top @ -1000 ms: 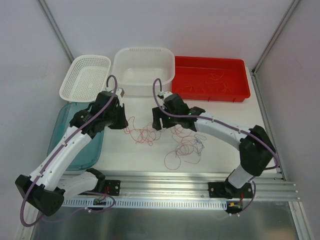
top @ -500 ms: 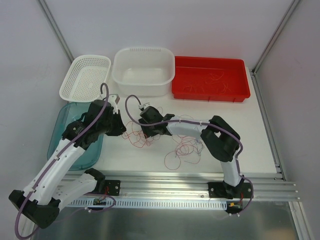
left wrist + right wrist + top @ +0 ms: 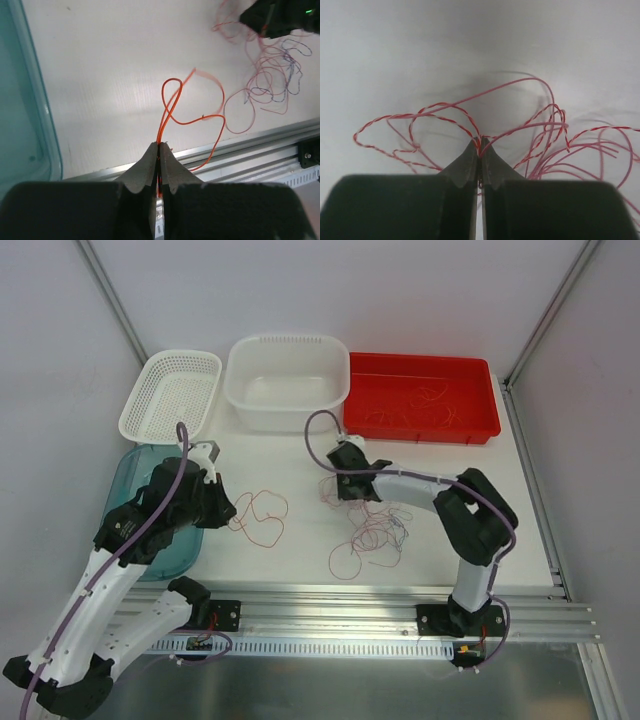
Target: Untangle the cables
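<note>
Red-orange thread-like wire (image 3: 172, 107) hangs in loops above the white bench (image 3: 290, 560), one end clenched in the left jaws. The right jaws pinch red-and-white twisted strands (image 3: 445, 107) from the tangled wire pile (image 3: 375, 535) mid-bench.

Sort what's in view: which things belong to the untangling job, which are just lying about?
Job: thin red-orange wire in shut left pincer; red-and-pink wire tangle, strands in shut right pincer; red plastic tray holding loose wires.
Lying about: white plastic basin; white lattice basket; translucent teal tray.
</note>
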Controlling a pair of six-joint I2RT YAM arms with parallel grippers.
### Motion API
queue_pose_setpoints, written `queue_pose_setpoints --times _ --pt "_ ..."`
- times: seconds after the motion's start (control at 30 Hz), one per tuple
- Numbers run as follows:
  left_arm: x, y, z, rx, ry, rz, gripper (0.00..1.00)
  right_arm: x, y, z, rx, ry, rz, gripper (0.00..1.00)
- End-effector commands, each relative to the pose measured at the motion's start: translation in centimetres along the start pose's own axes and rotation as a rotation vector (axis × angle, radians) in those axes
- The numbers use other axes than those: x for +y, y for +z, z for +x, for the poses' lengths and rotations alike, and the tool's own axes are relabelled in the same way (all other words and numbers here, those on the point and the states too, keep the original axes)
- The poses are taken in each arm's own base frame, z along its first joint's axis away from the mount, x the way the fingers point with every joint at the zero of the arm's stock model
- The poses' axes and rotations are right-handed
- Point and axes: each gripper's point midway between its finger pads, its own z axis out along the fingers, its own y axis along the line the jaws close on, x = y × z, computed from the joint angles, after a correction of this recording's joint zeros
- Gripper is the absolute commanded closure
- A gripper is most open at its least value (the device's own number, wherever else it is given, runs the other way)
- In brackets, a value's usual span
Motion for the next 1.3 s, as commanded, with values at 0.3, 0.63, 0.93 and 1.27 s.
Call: queue_pose_setpoints --times 0.3,0.63,0.93,1.27 --pt "3.3 -3.6 -0.8 -0.056 0.011 -0.182 1.0 -6.7 -7.0 -2.9 -0.034 0.108 -0.009 0.92" --pt "-1.5 -0.8 -2.9 -0.017 0.163 0.044 1.0 -2.1 -13.5 -2.8 -0.129 -0.121 -0.212 0.31" --pt "-7.8 0.8 -5.3 -0.015 0.239 0.343 1.0 5.5 -22.5 -5.2 -0.354 -0.264 -0.663 0.03" --pt "-11.8 0.4 -6.8 -0.032 0.295 0.453 1.0 10.5 -24.3 -5.3 -0.377 -0.348 -0.882 0.01"
